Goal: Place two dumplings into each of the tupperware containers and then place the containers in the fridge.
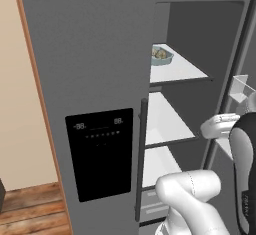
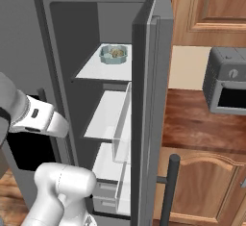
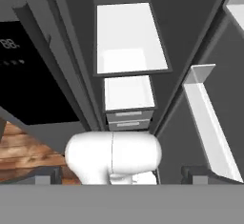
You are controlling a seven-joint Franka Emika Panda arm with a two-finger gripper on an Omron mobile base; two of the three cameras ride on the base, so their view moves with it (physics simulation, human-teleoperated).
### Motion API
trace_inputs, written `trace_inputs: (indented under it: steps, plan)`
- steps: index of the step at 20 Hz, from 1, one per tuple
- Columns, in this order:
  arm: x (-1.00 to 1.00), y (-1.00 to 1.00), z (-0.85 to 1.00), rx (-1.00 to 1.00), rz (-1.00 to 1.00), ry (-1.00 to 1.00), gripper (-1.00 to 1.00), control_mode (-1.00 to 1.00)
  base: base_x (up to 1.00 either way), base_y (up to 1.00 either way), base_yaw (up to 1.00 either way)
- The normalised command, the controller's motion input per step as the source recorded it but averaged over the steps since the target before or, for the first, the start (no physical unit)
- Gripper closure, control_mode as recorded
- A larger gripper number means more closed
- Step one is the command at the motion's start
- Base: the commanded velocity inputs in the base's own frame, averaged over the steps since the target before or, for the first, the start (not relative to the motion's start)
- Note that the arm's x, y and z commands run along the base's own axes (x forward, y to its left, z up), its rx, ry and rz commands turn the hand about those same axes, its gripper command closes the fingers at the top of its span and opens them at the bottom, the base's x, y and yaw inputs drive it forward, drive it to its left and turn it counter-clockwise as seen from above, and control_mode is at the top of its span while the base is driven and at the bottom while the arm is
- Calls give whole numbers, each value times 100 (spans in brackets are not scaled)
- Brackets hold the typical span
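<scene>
On the top shelf [image 2: 103,71] of the open fridge [image 1: 90,54] sits the light blue container [image 2: 114,54], toward the back of that shelf, with tan dumplings [image 2: 116,53] inside it; how many cannot be counted from here. In the left base view the same tub [image 1: 162,55] peeks out past the edge of the closed left door, still on that upper shelf. The white-grey tray is not among the things on the shelves shown.

The jaws stand wide and hold nothing. In the hand view their dark tips [image 3: 121,174] rise at the bottom edge, pointing into the fridge at its lower part: the bare middle shelf [image 3: 128,39] ahead, the lower shelf [image 3: 127,92] and drawers [image 3: 128,118] nearer. So the blue tub lies above and beyond where the jaws aim, one shelf up from the middle shelf.

Around the fridge: the black dispenser panel [image 1: 100,154] is on the closed left door, and the right door [image 2: 151,100] stands swung out, its clear door bin [image 2: 122,124] just beside the middle shelf. Right of that door, a wooden worktop [image 2: 202,119] carries a steel oven [image 2: 226,88]. Judging by this, one container is stored and the second remains to be fetched; the open door and its bin narrow the way out.
</scene>
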Motion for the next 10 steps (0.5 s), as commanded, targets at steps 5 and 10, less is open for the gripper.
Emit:
trace_inputs:
  steps: [5, 10]
  plan:
    - [-3, -10, 0, 15, -9, 0, -100, -100, 0, 0, 0]
    - [-9, 22, -4, -11, 0, 0, -100, -100, 0, 0, 0]
